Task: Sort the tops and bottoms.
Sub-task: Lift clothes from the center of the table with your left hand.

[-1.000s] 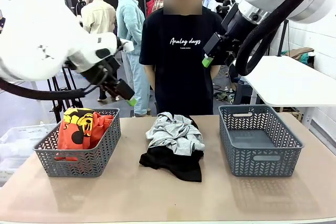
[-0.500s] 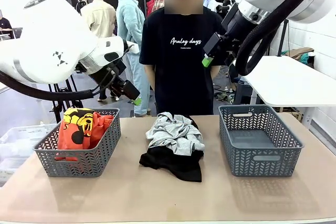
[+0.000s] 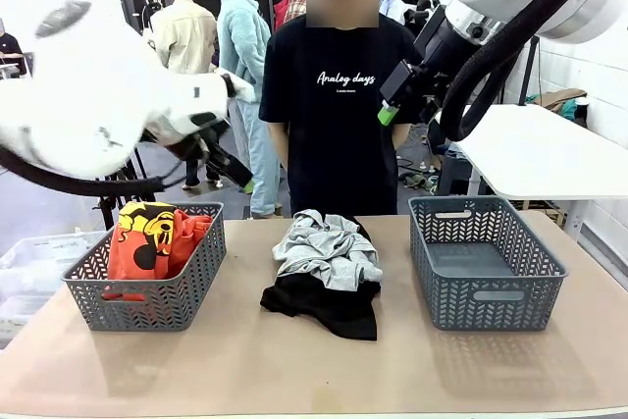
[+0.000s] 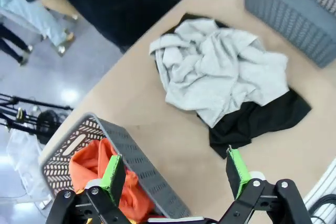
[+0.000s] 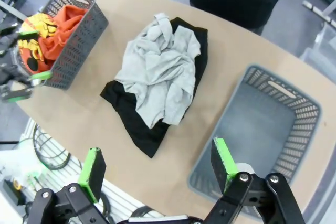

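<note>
At mid-table, grey sweatshirt [image 3: 329, 247] atop black bottoms [image 3: 334, 309] — heap runs near-to-far; both jaws spread, empty.

- My front camera sits at the near edge of the table [image 3: 294, 370], facing the person [image 3: 339, 115] across it.
- My two wrist cameras look down from well above; all three views share the grey sweatshirt [image 4: 220, 77].

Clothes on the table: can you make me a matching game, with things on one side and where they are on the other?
Things:
1. orange shirt
2. light grey sweatshirt
3. black clothing
4. left claw

Places or states:
A. partly covered by another garment
B. open, up in the air
C. inside the left basket
D. lying on top of another garment

Pairs: 1-C, 2-D, 3-A, 4-B
</note>
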